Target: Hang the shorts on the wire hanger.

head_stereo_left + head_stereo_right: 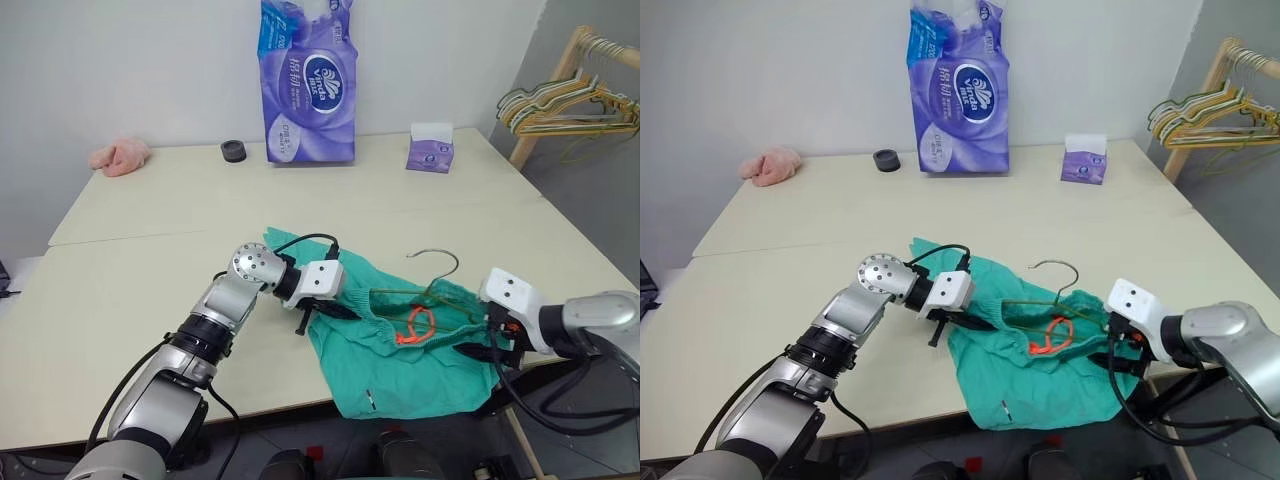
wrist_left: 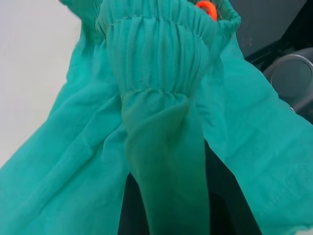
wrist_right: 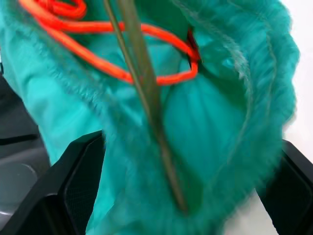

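The teal-green fabric shorts (image 1: 400, 355) with a gathered elastic waistband and orange drawstring (image 1: 415, 327) lie crumpled at the near edge of the pale bench (image 1: 150, 260), one part drooping over that edge. The thin olive-green wire hanger (image 1: 430, 290) lies across the waistband, its silvery hook pointing toward the far side. The left end effector (image 1: 335, 310) has its fingers pressed together, pinching a fold of the waistband. The right end effector (image 3: 171, 196) stands spread wide, its black fingers (image 3: 73, 186) on either side of the bunched fabric and hanger wire.
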`<action>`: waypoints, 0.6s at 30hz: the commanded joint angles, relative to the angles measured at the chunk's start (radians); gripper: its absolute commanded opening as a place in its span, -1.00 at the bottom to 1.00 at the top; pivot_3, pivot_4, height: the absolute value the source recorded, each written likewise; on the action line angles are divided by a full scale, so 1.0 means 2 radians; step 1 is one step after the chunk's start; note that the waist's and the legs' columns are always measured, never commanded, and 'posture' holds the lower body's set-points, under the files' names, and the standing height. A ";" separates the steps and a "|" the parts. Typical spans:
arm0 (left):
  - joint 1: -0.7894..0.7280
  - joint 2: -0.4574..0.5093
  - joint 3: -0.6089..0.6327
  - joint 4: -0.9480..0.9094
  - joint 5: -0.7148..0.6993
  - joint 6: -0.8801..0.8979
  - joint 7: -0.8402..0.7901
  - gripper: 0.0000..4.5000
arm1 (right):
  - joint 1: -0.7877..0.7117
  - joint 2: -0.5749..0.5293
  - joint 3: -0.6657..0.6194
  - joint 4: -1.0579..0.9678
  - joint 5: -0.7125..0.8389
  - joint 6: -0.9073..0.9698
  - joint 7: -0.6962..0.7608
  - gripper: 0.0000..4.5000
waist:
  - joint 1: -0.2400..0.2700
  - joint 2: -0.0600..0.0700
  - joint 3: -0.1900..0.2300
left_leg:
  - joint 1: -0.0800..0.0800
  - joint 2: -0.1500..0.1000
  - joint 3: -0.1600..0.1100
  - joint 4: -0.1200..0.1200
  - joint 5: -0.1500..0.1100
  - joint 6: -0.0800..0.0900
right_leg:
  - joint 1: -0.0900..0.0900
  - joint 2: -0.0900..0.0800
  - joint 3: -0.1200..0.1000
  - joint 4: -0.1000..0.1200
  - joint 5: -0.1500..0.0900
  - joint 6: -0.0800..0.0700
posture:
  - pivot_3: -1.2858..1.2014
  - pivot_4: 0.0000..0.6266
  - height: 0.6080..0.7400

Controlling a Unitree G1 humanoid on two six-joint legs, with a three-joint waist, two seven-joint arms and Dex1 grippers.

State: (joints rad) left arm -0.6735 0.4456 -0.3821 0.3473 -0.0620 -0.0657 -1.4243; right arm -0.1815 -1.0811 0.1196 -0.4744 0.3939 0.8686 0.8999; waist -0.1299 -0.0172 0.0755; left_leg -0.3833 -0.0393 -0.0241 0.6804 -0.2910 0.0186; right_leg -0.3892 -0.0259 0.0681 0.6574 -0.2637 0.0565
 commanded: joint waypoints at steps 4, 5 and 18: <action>-0.010 0.000 0.028 -0.016 -0.025 0.007 0.010 -0.98 | -0.040 -0.013 0.026 0.015 -0.014 -0.021 0.050 0.26 | -0.001 0.000 0.000 | 0.000 0.000 0.000 0.000 0.000 0.000 | 0.000 0.000 0.000 0.000 0.000 0.000 | -0.14 -0.83 1.00; -0.010 0.000 0.031 -0.016 -0.026 0.009 0.011 -0.98 | -0.042 -0.015 0.029 0.016 -0.017 -0.024 0.055 0.10 | -0.002 0.000 0.000 | 0.000 0.000 0.000 0.000 0.000 0.000 | 0.000 0.000 0.000 0.000 0.000 0.000 | -0.13 -0.83 1.00; -0.001 0.035 0.011 -0.028 -0.022 0.006 -0.040 -0.99 | -0.067 -0.029 0.035 -0.013 -0.021 -0.024 0.094 -1.00 | -0.004 0.000 0.000 | 0.000 0.000 0.000 0.000 0.000 0.000 | 0.000 0.000 0.000 0.000 0.000 0.000 | -0.14 -0.84 1.00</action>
State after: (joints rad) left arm -0.6639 0.5031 -0.3488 0.3119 -0.1153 -0.0319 -1.4949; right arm -0.2907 -1.1216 0.2106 -0.4830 0.3542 0.8191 1.0800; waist -0.1372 -0.0167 0.0753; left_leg -0.3837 -0.0392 -0.0250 0.6802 -0.2911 0.0185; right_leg -0.3895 -0.0262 0.0677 0.6575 -0.2637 0.0565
